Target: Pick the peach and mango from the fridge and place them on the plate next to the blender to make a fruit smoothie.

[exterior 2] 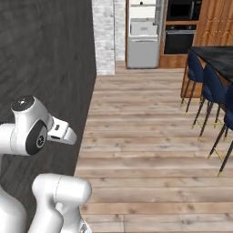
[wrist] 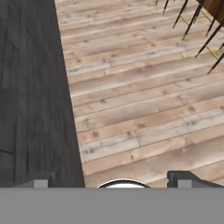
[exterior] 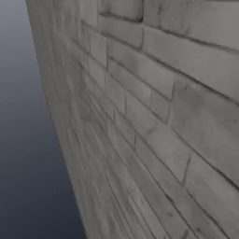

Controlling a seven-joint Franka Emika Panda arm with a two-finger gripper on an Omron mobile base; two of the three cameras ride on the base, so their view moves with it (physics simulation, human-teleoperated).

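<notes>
near: hand (wrist: pixel 112 180) spread, holding nothing, over plank floor (wrist: pixel 144 109) | fridge (exterior 2: pixel 143 34) far off at 12 o'clock, door open; peach and mango too small to tell | stools (exterior 2: pixel 207 98) at 2 o'clock | step: drive straight toward fridge; keep clear of stools

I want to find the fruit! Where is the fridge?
The fridge stands far off at the top of the right base view, between the brick pillar and the oven.

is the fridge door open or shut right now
Open: the fridge, far across the wooden floor, shows its white inner walls and shelves.
</notes>
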